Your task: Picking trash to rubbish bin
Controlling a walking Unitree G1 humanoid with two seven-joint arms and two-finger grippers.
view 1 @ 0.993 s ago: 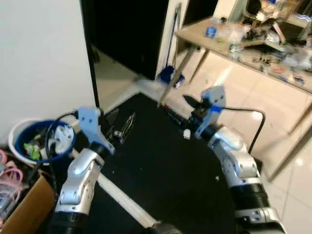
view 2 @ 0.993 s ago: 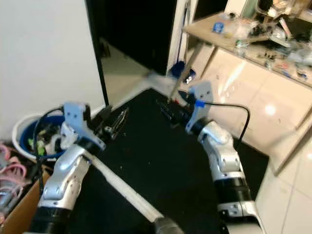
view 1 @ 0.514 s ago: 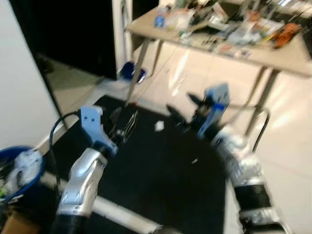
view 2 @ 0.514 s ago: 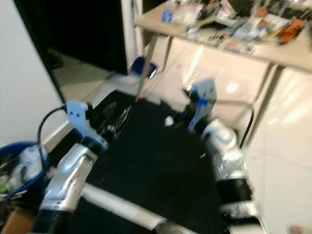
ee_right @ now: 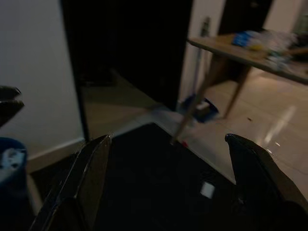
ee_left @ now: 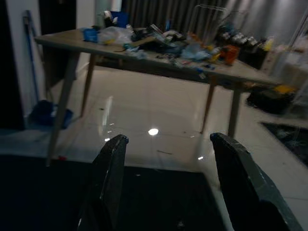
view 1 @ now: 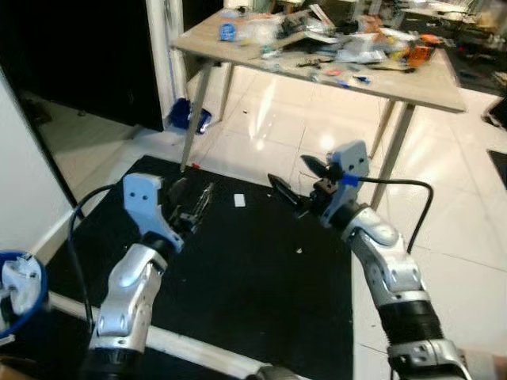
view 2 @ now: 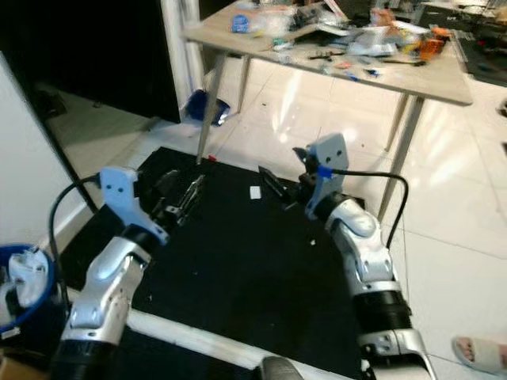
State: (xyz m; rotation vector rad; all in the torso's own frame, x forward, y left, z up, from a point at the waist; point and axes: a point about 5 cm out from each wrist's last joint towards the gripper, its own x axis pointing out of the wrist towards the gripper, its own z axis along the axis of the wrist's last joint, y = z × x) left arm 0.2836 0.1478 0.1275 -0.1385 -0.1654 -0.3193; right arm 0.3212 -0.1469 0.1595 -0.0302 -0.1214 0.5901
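From the head, both silver arms reach forward over a large black floor mat (view 1: 238, 269). The left gripper (view 1: 192, 207) hangs over the mat's far left part, its two black fingers spread apart and holding nothing. The right gripper (view 1: 297, 184) is at about three o'clock from it, fingers also parted and empty. Between the two, on the mat near its far edge, lies a small white scrap of paper (view 1: 240, 201); a tinier pale crumb (view 1: 299, 251) sits at five o'clock from it. A blue round rubbish bin with white trash inside (view 1: 17, 286) stands at the mat's nine o'clock, well apart from the scrap. At twelve o'clock a long pale wooden table cluttered with packets and tools (view 1: 333, 59) stands on glossy cream floor tiles (view 1: 444, 222), with a blue dustpan (view 1: 188, 117) beside its left leg. In the right eye view a person's sandalled foot (view 2: 479, 352) shows at five o'clock.

The left wrist looks between its open fingers (ee_left: 109, 180) at the table (ee_left: 144, 60) and shiny tiles.

The right wrist, dim, looks between wide-spread fingers (ee_right: 91, 178) at the white scrap (ee_right: 207, 189) on the mat and the dustpan (ee_right: 199, 108), with the blue bin (ee_right: 12, 166) at the left edge, outside the fingers.
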